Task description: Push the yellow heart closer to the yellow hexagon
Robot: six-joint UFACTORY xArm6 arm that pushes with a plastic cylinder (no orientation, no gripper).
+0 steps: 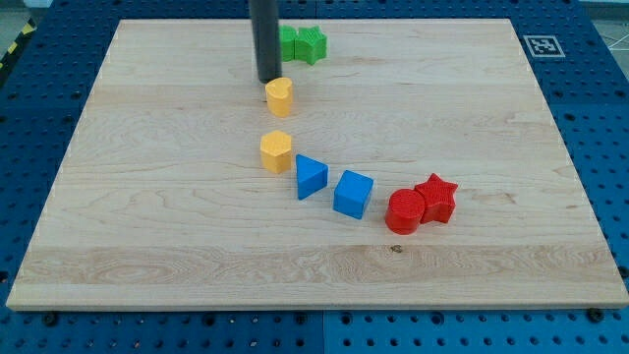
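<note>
Near the board's top centre, my tip [267,80], a bare rod end with nothing to spread or pinch, sits just at 11 o'clock of the yellow heart [279,96], about touching it. Yellow hexagon [276,150] lies near, at 6 o'clock of the heart. From the hexagon toward 4 o'clock run a blue triangle [311,176], blue cube [353,194], red cylinder [404,210] and red star [436,197]. Green blocks [304,44] sit at 1 o'clock of my tip on the wooden board [491,118].

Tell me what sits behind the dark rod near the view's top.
Behind the rod, a green block is partly covered, touching a green star. The covered part's shape cannot be seen. My tip is just at 11 o'clock of the yellow heart.
</note>
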